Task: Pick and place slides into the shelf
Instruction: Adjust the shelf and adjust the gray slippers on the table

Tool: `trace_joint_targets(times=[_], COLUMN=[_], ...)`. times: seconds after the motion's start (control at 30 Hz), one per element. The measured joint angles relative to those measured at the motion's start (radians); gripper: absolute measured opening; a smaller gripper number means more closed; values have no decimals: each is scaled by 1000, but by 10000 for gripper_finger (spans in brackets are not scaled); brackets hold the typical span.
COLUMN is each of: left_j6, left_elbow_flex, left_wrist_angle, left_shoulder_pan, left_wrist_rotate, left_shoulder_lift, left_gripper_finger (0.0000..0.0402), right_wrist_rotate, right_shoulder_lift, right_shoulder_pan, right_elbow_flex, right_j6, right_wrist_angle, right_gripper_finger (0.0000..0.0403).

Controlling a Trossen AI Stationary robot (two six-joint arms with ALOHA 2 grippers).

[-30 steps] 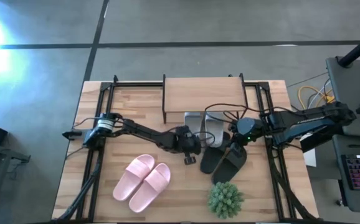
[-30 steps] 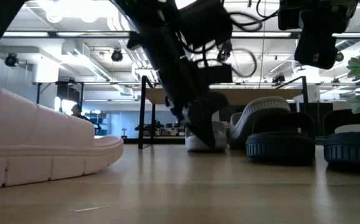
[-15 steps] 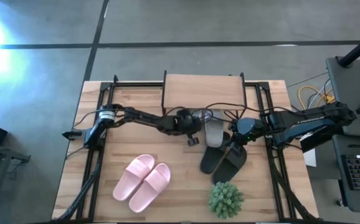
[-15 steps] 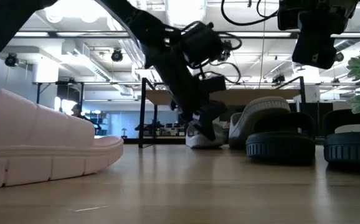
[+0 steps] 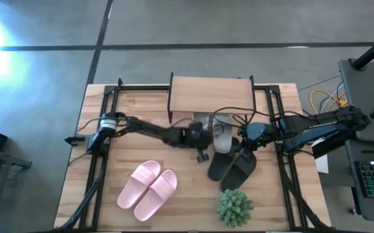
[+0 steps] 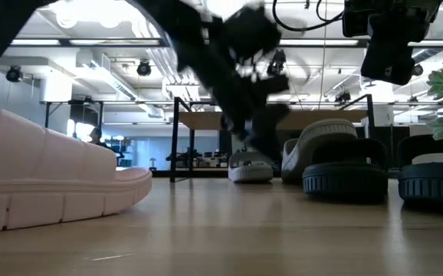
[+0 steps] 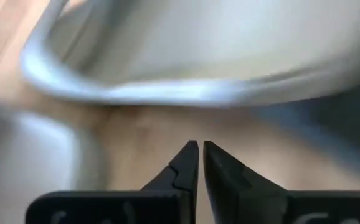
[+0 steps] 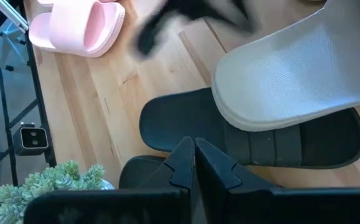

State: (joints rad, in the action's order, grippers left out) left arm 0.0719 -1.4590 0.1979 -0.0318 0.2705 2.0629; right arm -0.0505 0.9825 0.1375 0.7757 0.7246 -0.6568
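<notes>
Pink slides: two, side by side on the table, left of centre near the front edge.
Left gripper: arm reaches from the table's left side toward the middle; fingers pressed together, holding nothing, just beside the grey-white slides.
Shelf: one, at the table's back edge, centre.
Grey-white slides: two, on the table, toes tucked under the shelf's front; one overlaps a black slide.
Black slides: two, right of centre, angled.
Plant: one, near the front edge.
Right gripper: arm comes from the right; fingers closed, empty, above the black slides.
</notes>
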Motion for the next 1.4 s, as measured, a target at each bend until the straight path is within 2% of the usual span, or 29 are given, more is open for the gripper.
trace_joint_targets(times=[0.07,0.13,0.23,0.47,0.53,0.67,0.8,0.93,1.03,1.1,1.23,1.4], left_j6=[0,3,113,760,900,970,955,865,865,900,968,970], left_elbow_flex=[-1,-1,2,11,29,160,365,613,798,900,1007,1052], left_wrist_angle=[5,29,213,783,876,900,760,407,94,-39,-137,-352], left_shoulder_pan=[-46,-87,-140,-186,-175,-90,62,220,330,384,433,457], left_wrist_rotate=[34,116,291,653,690,655,506,304,154,103,43,-10], left_shoulder_lift=[-34,-68,-130,-326,-388,-517,-677,-874,-1005,-1062,-1093,-1012], left_gripper_finger=[10,10,10,10,10,10,10,10,4,1,1,0], right_wrist_rotate=[0,0,0,12,33,53,53,52,52,52,52,71], right_shoulder_lift=[-6,-11,-14,-11,-11,-12,-12,-12,-13,-13,-13,-13], right_shoulder_pan=[0,0,0,0,0,0,0,0,0,0,0,0], right_elbow_flex=[0,0,0,0,0,0,0,0,0,0,0,0], right_j6=[0,-1,-5,-31,-34,-51,-56,-35,-29,-22,-22,-26], right_wrist_angle=[-13,-33,-59,-61,-58,-47,-34,-34,-34,-34,-34,-33], right_gripper_finger=[9,9,9,9,9,9,9,9,9,9,9,9])
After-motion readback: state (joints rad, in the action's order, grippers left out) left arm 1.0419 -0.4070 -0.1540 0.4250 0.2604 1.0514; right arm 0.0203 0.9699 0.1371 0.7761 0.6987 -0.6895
